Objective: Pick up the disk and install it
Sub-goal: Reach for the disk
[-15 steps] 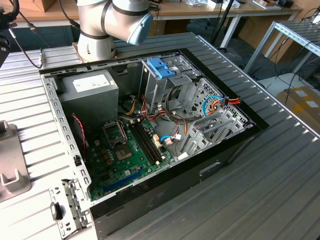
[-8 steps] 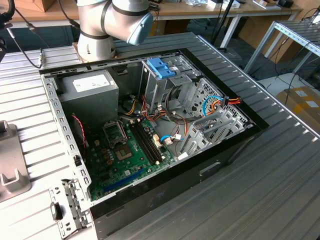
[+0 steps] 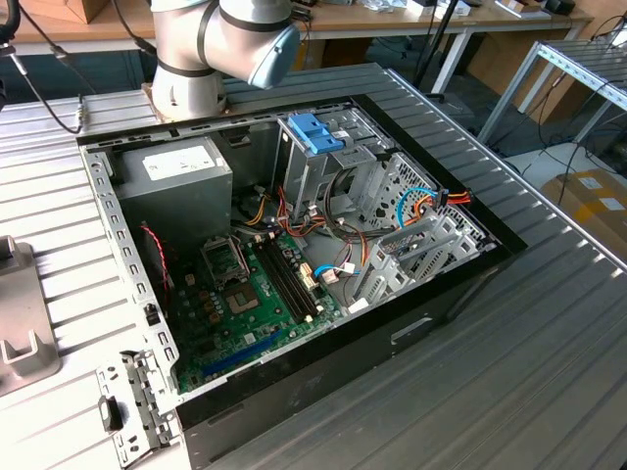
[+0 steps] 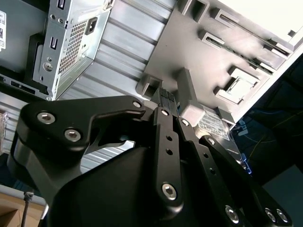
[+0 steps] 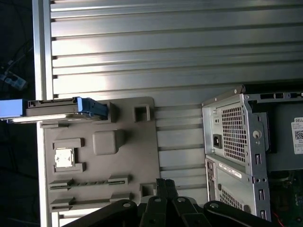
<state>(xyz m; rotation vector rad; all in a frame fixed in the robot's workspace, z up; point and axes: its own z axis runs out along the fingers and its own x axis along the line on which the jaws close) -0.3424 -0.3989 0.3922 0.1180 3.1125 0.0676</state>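
The computer case (image 3: pixel 323 377) lies open on the surface (image 3: pixel 529 392), with the arm's base (image 3: pixel 186 83) just behind it in the exterior view. Inside the case, the power supply (image 3: pixel 181 181) fills the corner nearest that base, the motherboard (image 3: pixel 245 304) lies in front of it, and the drive cage (image 3: pixel 323 166) stands to the exterior view's right. A fixture tray (image 5: pixel 137 156) rests on the surface beside the case; in the first wrist view the disk (image 5: pixel 66 108) stands on edge at the tray corner farther from the case, and the end effector (image 5: pixel 166 182) is over the nearer corner.

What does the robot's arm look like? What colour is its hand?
The arm is a fat silver-grey tube with a light blue round cap on its joint. The gripper is black, built of flat linked bars with shiny silver screws.
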